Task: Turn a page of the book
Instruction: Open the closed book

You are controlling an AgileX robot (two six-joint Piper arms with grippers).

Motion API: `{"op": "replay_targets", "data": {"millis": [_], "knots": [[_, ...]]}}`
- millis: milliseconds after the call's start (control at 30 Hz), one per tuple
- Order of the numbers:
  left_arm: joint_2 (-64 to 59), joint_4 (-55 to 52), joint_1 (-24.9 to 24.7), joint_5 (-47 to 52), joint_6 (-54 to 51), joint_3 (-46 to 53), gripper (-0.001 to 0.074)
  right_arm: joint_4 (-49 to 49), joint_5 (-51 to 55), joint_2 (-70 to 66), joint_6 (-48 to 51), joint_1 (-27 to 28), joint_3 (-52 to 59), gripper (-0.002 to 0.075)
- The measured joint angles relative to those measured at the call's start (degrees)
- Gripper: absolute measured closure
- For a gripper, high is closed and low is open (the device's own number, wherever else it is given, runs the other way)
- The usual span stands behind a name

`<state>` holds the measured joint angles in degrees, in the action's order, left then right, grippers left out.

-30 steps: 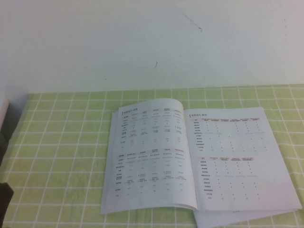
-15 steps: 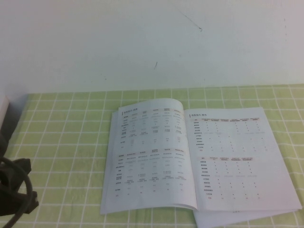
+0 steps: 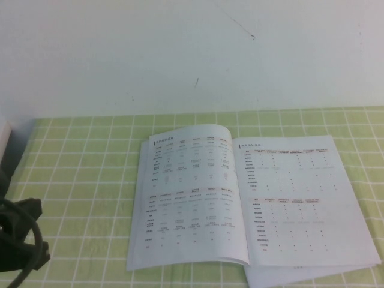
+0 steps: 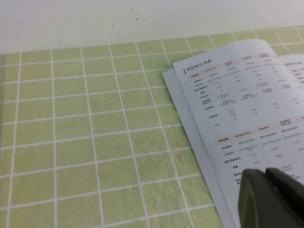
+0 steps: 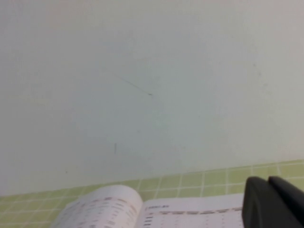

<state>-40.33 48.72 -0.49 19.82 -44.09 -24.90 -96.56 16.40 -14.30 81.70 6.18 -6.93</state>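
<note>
The book [image 3: 240, 198] lies open on the green checked cloth, a thin white booklet. Its left page [image 3: 192, 192] carries dense grey tables and bulges up near the spine. The right page [image 3: 294, 198] has sparse dotted tables under reddish headings and lies flat. My left arm [image 3: 18, 240] shows dark at the table's lower left, apart from the book. In the left wrist view my left gripper [image 4: 268, 173] is shut and empty off to the left of the book. In the right wrist view my right gripper [image 5: 267, 180] is shut and empty, raised over the book [image 5: 142, 211].
The green checked cloth [image 3: 78, 180] covers the table up to a white wall [image 3: 192, 54] behind. A pale object [image 3: 5, 135] stands at the far left edge. A black cable [image 3: 33, 258] loops beside the left arm.
My left arm has come up into the high view at the lower left and then held nearly still. The book has not moved.
</note>
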Motion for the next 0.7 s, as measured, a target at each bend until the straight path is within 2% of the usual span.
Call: {"op": "replay_targets", "data": {"millis": [67,200,333,567,700], "knots": [[0.0,1.7,0.0,0.0,0.0,0.0,0.0739,-1.0,-2.8,0.0,1.8,0.0,-0.1,0.0729],[-0.3,4.1,0.0,-0.1,-3.4,-0.1,0.0739,-1.0,0.1,-1.1,14.1,0.0,-0.9,0.0729],[-4.2,4.6,0.0,3.7,-7.1,-2.4,0.0739,7.0,2.3,-6.2,17.9,0.0,-5.0,0.0729],[-14.8,4.9,0.0,9.9,-9.6,-10.4,0.0739,21.2,3.4,-20.1,10.4,0.0,-14.8,0.0729],[-18.7,7.4,0.0,10.0,-12.0,-13.1,0.0739,29.4,8.4,-27.0,5.2,0.0,-19.5,0.0729]]}}
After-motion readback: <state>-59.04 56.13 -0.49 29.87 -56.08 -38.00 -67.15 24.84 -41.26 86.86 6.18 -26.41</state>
